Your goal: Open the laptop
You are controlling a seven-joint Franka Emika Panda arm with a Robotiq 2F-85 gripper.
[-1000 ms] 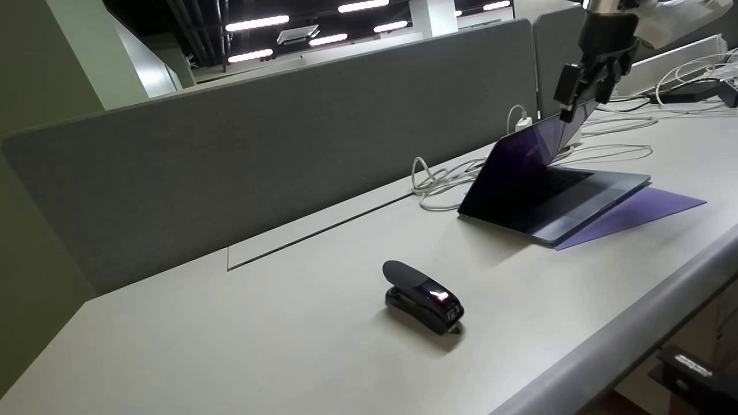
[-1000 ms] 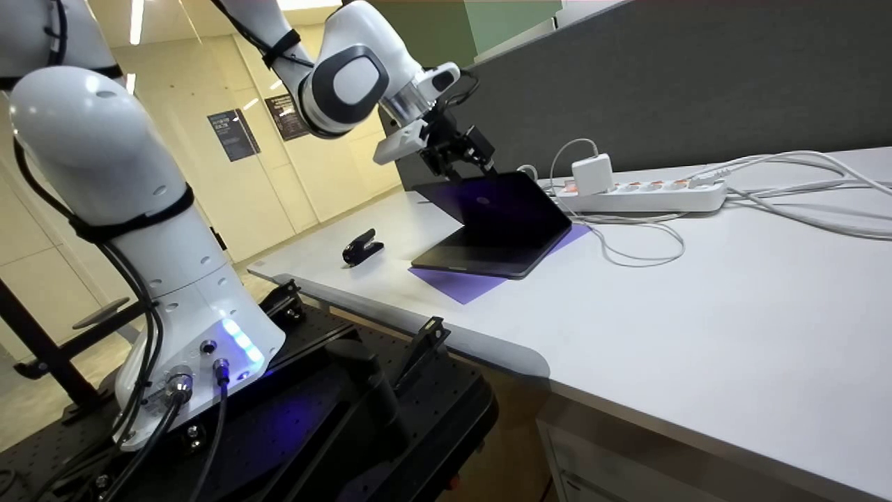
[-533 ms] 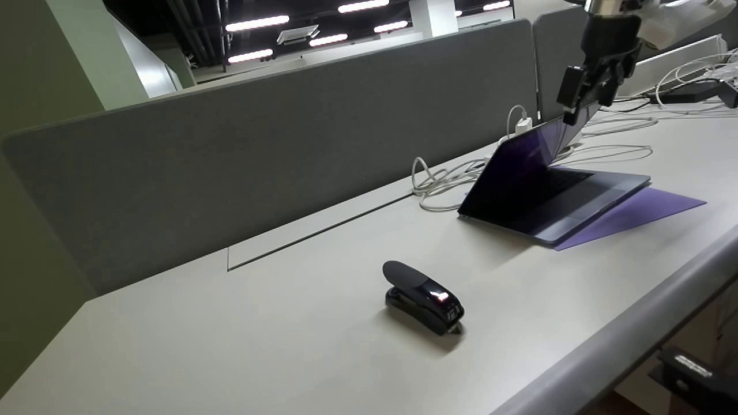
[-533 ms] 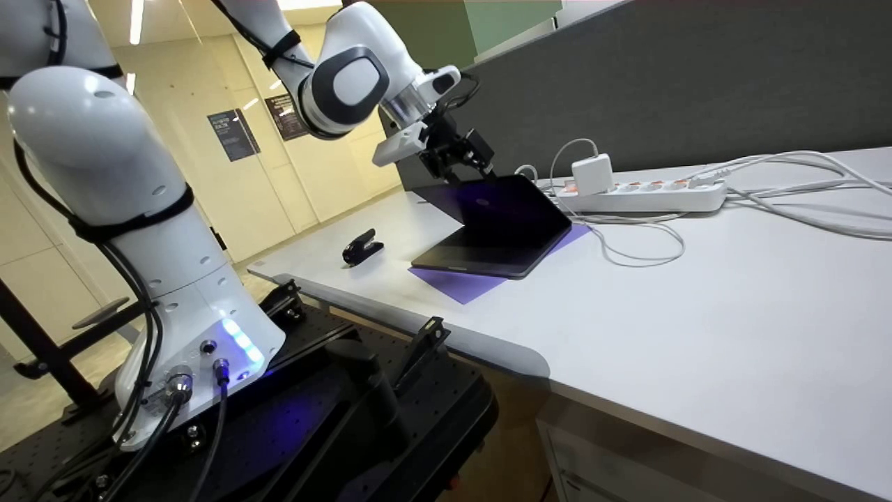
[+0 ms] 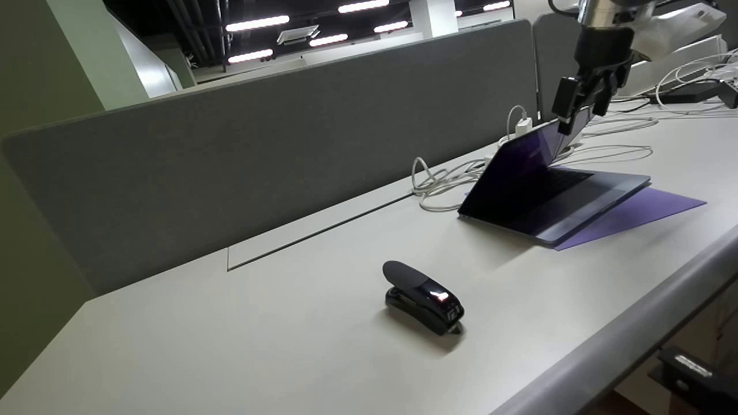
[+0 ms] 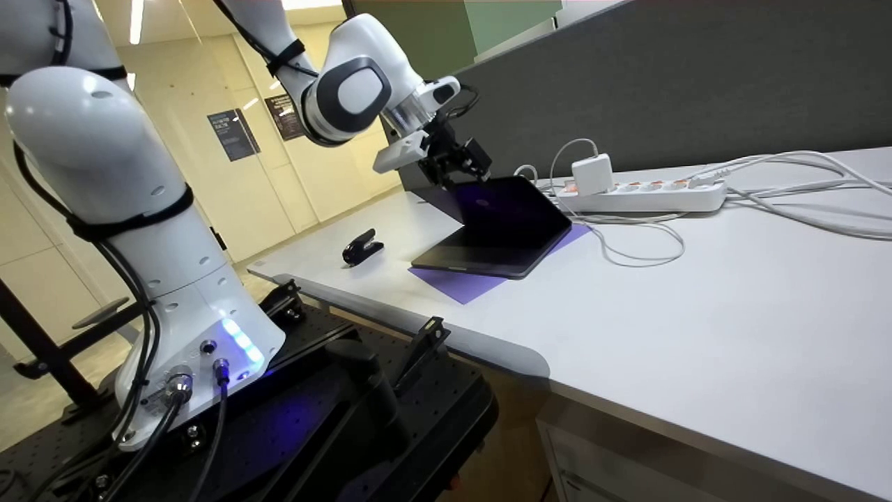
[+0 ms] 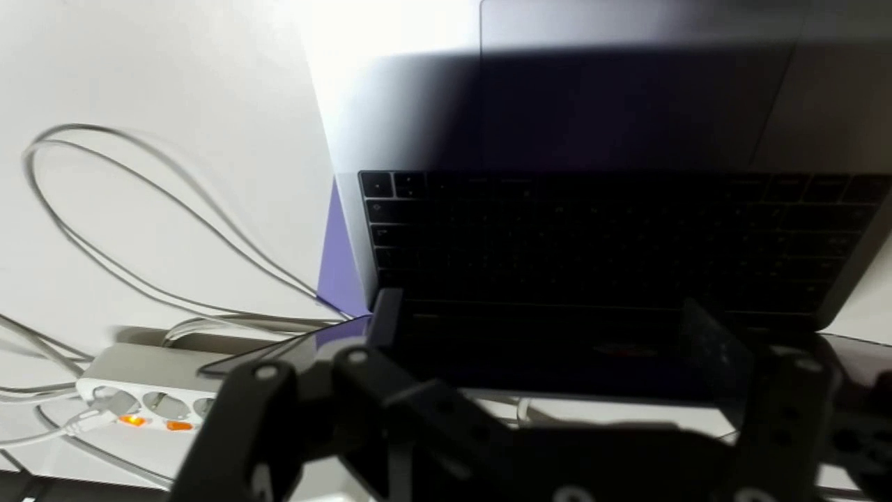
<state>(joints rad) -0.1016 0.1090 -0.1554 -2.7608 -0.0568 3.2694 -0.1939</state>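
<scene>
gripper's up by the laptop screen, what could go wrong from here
The gripper, its jaws apart, is right by the screen; whether they touch is unclear, but a hard push might mark it. The laptop sits partly over a purple sheet, which might slip, so it could slide rather than open wider. White cables lie behind the screen, and swinging it further back might catch them.

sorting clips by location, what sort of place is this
Probably an office, maybe part of a lab: a grey partition runs along a white desk, where a laptop sits partly open.
</scene>
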